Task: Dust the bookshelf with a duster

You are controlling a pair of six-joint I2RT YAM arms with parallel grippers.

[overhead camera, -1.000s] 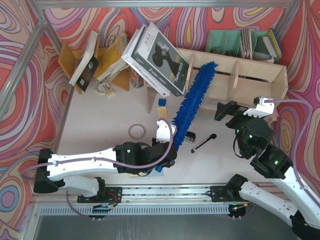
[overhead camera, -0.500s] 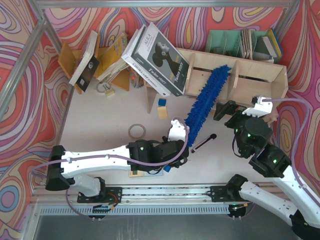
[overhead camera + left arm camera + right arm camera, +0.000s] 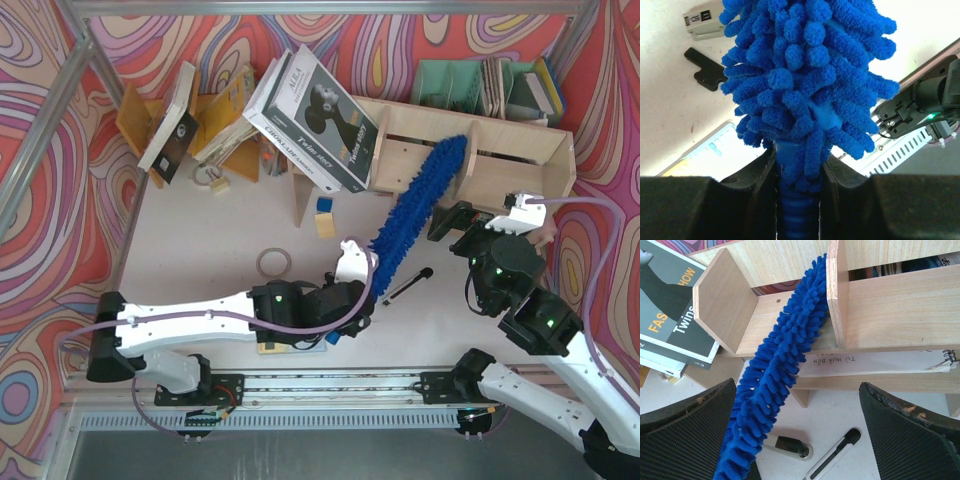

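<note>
The blue fluffy duster [image 3: 415, 205] slants up from my left gripper [image 3: 356, 292] to the pale plywood bookshelf [image 3: 505, 150]. In the left wrist view my left gripper [image 3: 797, 165] is shut on the duster's ribbed blue handle, with the duster head [image 3: 805, 75] filling the view above it. The right wrist view shows the duster [image 3: 780, 365] lying across the shelf's front rail, its tip pressed against an upright divider [image 3: 837, 295] of the bookshelf [image 3: 890, 310]. My right gripper [image 3: 452, 220] hangs open just right of the duster, holding nothing; its fingers [image 3: 685, 435] frame the table.
Large books [image 3: 315, 115] lean on the shelf's left end. An orange book rack [image 3: 215, 120] stands at the back left, a green file organiser [image 3: 480, 85] behind the shelf. A tape ring [image 3: 272, 262], a pen [image 3: 407, 286] and a small block [image 3: 323, 215] lie on the table.
My left arm has shifted right with the duster. The duster's tip has swept right along the shelf up to the divider. The right arm has stayed still.
</note>
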